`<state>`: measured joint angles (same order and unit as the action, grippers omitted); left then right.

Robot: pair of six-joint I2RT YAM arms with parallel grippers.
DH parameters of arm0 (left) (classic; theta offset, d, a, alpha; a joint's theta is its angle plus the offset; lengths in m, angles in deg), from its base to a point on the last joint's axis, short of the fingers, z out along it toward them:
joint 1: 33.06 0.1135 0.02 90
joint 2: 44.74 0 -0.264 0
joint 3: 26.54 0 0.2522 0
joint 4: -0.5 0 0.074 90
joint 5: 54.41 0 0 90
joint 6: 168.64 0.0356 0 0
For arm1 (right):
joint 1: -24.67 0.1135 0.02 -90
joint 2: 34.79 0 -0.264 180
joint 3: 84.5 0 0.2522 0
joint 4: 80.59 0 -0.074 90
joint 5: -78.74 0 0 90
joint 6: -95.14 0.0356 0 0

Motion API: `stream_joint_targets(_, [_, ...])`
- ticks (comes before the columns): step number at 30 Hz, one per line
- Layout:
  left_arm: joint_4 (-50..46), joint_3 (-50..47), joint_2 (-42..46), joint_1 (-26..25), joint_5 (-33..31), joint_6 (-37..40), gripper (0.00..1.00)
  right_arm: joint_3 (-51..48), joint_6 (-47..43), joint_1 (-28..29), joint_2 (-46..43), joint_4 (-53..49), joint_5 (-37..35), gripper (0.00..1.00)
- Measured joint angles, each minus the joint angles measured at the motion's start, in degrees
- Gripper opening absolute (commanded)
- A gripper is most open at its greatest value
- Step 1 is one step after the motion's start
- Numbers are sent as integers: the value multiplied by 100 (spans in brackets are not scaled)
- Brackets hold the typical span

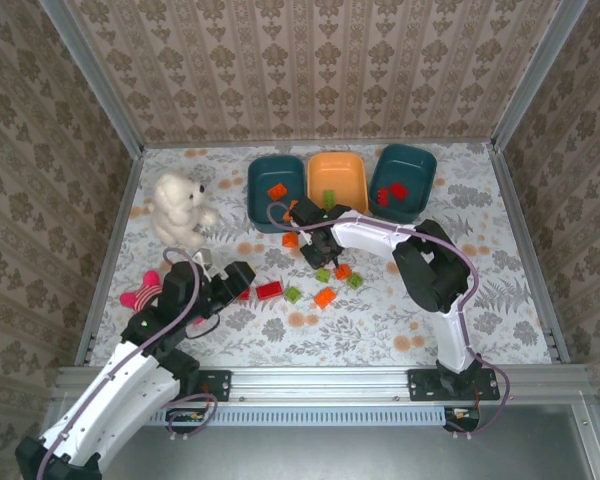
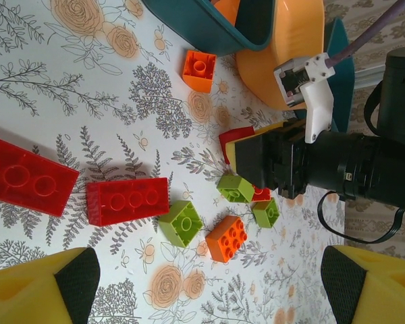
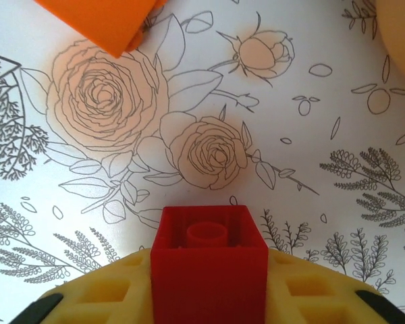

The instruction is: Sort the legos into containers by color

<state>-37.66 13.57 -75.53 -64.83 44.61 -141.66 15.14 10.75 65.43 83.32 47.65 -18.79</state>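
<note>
Tabletop: floral print spreading under everything, patterned walls closing it in.
Orange bin: sitting at the far edge, serving as landmark.
Red brick: sitting low over the print, just in front of the orange bin.
Right gripper: clamping yellow pads on the red brick's two flat sides.
Left gripper: hanging wide apart, holding nothing, well in front and left of the orange bin.
Loose legos: lying scattered in front of the orange bin.
Handling: likely behaving as light, rigid, slick plastic; pinching opposite flat walls squarely, probably avoiding twist.
Teal bin: standing right of the orange bin, already holding red bricks; probably receiving this one.
</note>
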Motion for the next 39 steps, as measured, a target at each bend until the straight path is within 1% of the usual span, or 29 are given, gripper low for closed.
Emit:
stream_joint_targets(4, [87, 155, -339, 0, 33, 70, 89, -2, 33, -83, -223, -48, 11, 29])
stream_joint_targets(7, [247, 479, -907, -9, 129, 275, 89, -66, 105, -363, -870, -85, 22, 28])
stream_joint_targets(11, [616, 1141, -2059, -190, 299, 684, 89, -138, 278, -1215, -1971, 11, -37, 27])
stream_joint_targets(14, [883, 1731, -2975, -376, 470, 1008, 89, -122, 466, -1987, -2267, 66, -219, 27])
stream_joint_targets(17, [1220, 2347, -3858, -501, 662, 1241, 89, -87, 708, -2640, -2013, 22, -363, 27])
stream_joint_targets(21, [1578, 2931, -4653, -540, 863, 1386, 88, 295, 1003, -3126, -1176, -149, -431, 27])
stream_joint_targets(25, [1773, 3359, -5152, -540, 990, 1462, 88, 898, 1259, -3285, -328, -363, -498, 28])
stream_joint_targets(31, [1779, 3768, -5425, -544, 1078, 1598, 88, 1718, 1622, -3340, 509, -734, -654, 31])
stream_joint_targets(32, [1781, 3799, -5438, -544, 1078, 1624, 88, 1827, 1694, -3346, 625, -785, -673, 32])
stream_joint_targets(34, [1762, 3832, -5449, -544, 1075, 1652, 88, 1956, 1792, -3359, 798, -848, -688, 38])
stream_joint_targets(39, [1679, 3864, -5449, -544, 1071, 1720, 88, 1996, 2015, -3388, 949, -960, -688, 59])
